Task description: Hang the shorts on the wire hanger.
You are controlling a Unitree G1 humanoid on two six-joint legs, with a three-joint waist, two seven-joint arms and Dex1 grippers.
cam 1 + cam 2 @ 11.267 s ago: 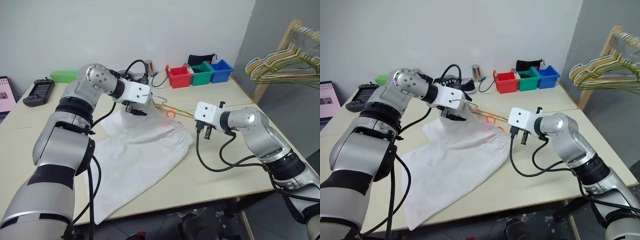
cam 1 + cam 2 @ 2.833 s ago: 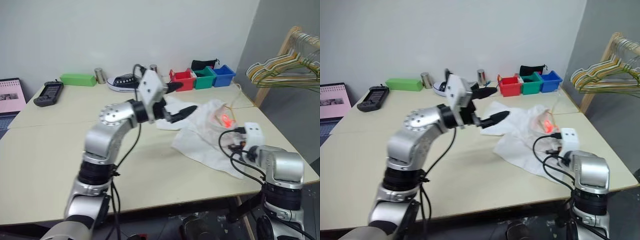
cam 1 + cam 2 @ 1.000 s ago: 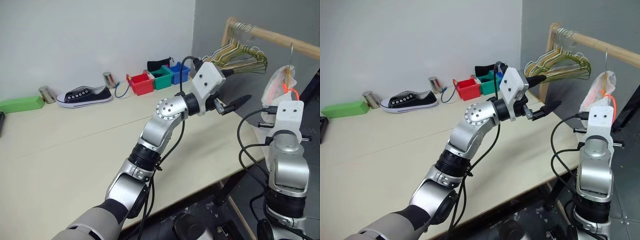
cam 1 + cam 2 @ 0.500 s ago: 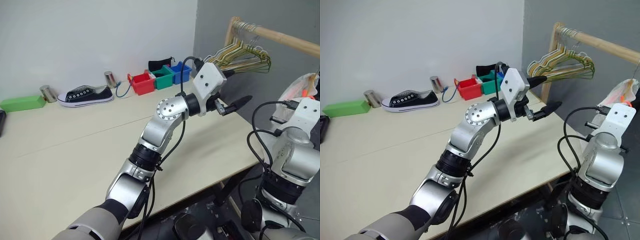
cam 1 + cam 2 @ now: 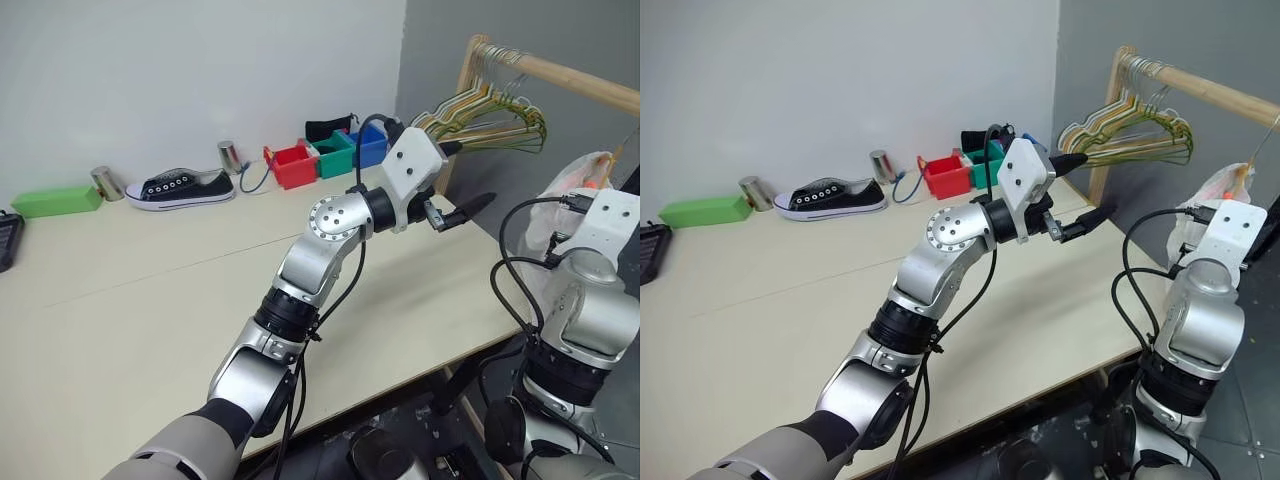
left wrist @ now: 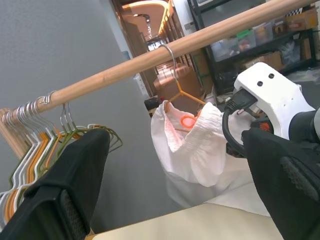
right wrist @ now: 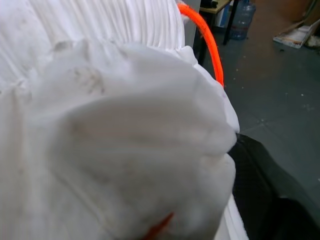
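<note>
The white shorts (image 5: 568, 203) hang bunched from the wire hanger (image 6: 181, 94), whose hook (image 6: 170, 50) sits over the wooden rail (image 5: 560, 72) past the table's right end. A neon orange loop (image 6: 189, 120) shows at the gathered waistband. My right gripper (image 5: 592, 200) is up against the shorts, and the cloth (image 7: 115, 130) lies over it in the right wrist view beside an orange loop (image 7: 205, 42). My left gripper (image 5: 477, 172) is held above the table's right edge, pointing toward the shorts and apart from them, open and empty, its black fingers (image 6: 60, 200) spread wide.
Several striped green-yellow hangers (image 5: 490, 110) hang at the rail's far end by its wooden post (image 5: 462, 90). At the back of the table (image 5: 150, 290) stand red (image 5: 292, 165), green and blue bins, a black shoe (image 5: 180, 187), two cans and a green box (image 5: 55, 200).
The shorts, which lay on the table earlier, now hang from the rail. Over the last second the view has shifted and my right wrist has rolled a little; the left arm stays put.
</note>
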